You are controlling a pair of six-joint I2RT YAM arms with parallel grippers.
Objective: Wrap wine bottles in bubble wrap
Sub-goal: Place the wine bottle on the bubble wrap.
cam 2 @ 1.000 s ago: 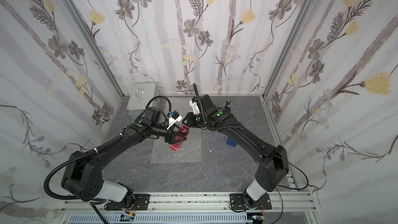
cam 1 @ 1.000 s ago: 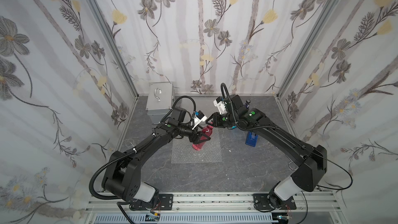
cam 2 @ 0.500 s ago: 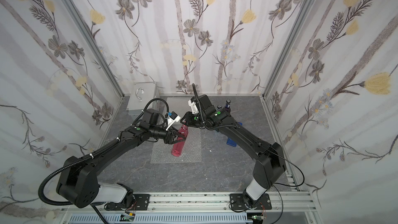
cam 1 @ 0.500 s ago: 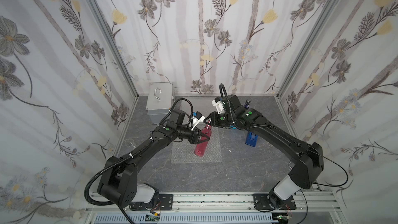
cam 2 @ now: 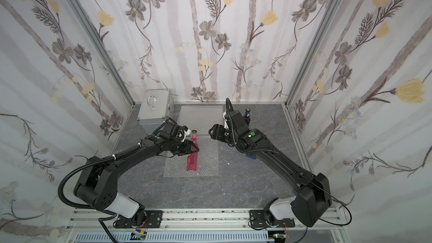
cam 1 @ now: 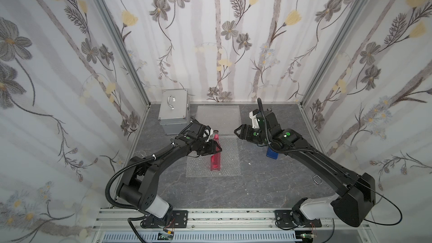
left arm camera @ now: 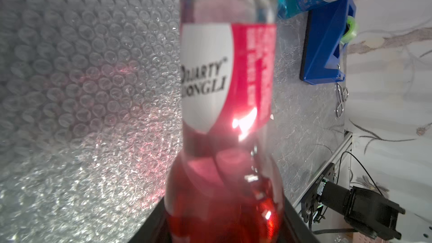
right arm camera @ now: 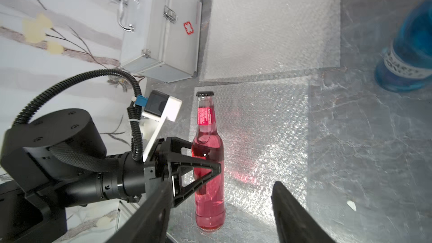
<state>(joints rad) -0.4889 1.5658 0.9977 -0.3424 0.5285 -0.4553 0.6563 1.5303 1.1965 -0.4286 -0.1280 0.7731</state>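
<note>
We see the red bottle [cam 1: 216, 163] lying on its side over a sheet of bubble wrap [cam 1: 230, 157] that lies flat in the middle of the bench [cam 1: 257, 190]. Its dark cap is on, and its base is near the sheet's front edge. The left hand [cam 1: 214, 151] holds it. One finger crosses the front of the glass below the shoulder, and the other sits behind it, both closed against the body. From the left wrist the bottle's label shows in the middle of the view, a little blurred but readable.

The right hand [cam 1: 239, 132] hangs in the air near the bottle's neck but apart from it. Its fingers are spread wide with nothing between them.

Behind that sheet a second sheet [cam 1: 218, 119] lies flat by the back wall, just beside a silver case [cam 1: 174, 113] with a handle on top and a red cross on its side. The blue bottle [right arm camera: 406, 66] stands on the bare bench just beside a blue tape dispenser [left arm camera: 325, 50], which shows partly under the right arm in both top views. In a top view we find the purple bottle [cam 2: 246, 116] upright near the back, behind the right arm.
</note>
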